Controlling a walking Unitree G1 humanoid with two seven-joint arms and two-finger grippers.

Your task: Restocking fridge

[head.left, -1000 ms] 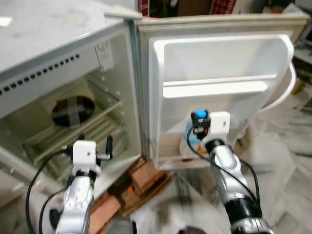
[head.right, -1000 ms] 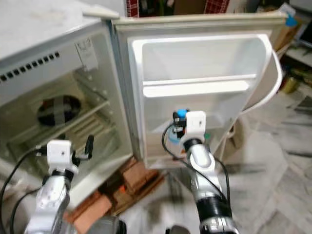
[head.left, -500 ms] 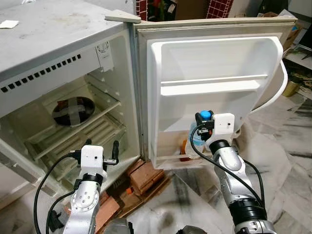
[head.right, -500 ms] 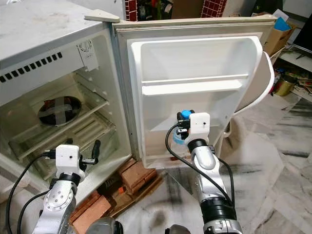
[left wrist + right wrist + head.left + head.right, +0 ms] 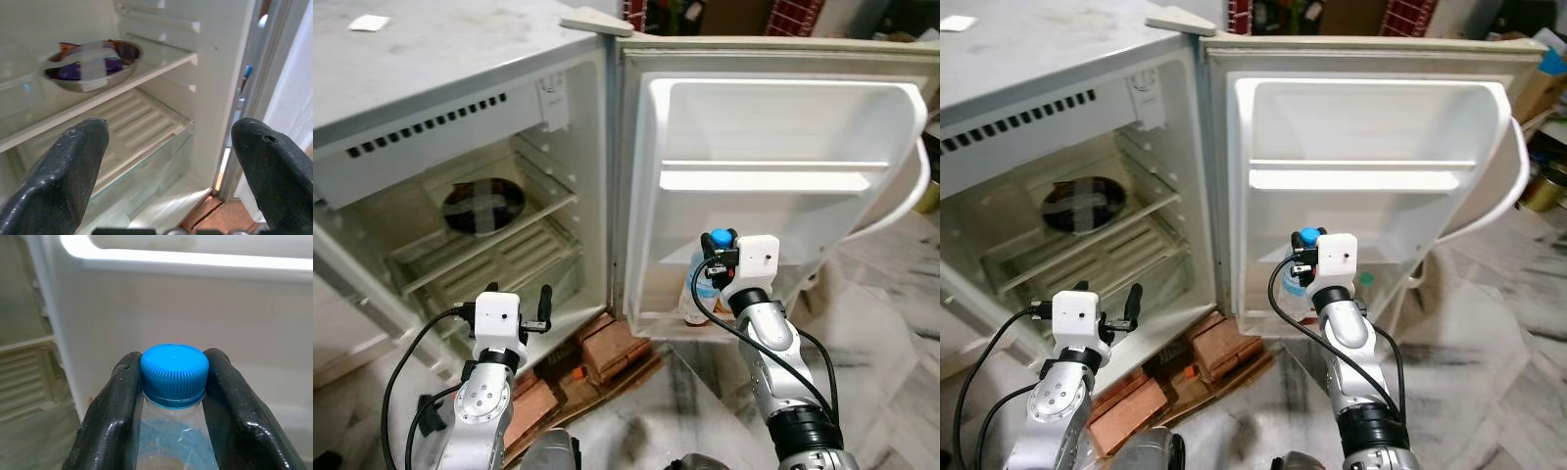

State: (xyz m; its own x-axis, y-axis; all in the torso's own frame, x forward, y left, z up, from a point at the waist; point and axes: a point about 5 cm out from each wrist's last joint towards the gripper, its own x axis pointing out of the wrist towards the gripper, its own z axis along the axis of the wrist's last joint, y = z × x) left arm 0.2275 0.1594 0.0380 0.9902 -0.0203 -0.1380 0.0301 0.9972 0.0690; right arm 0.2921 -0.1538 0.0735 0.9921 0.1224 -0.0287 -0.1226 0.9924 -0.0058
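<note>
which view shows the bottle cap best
The right wrist view: the blue cap sits close up and sharp, ridges visible, clamped between the right gripper's fingers. Both eye views show it small, by the door's lower shelf, the bottle partly hidden behind the wrist.

Bright, even daylight; sharp frames, soft shadows.

Right arm extended forward and up at the right of the scene, right gripper (image 5: 172,382) clamped by both black fingers (image 5: 115,416) on a held item, left arm raised lower on the near left, left gripper (image 5: 171,161) fingers (image 5: 63,171) spread wide.
</note>
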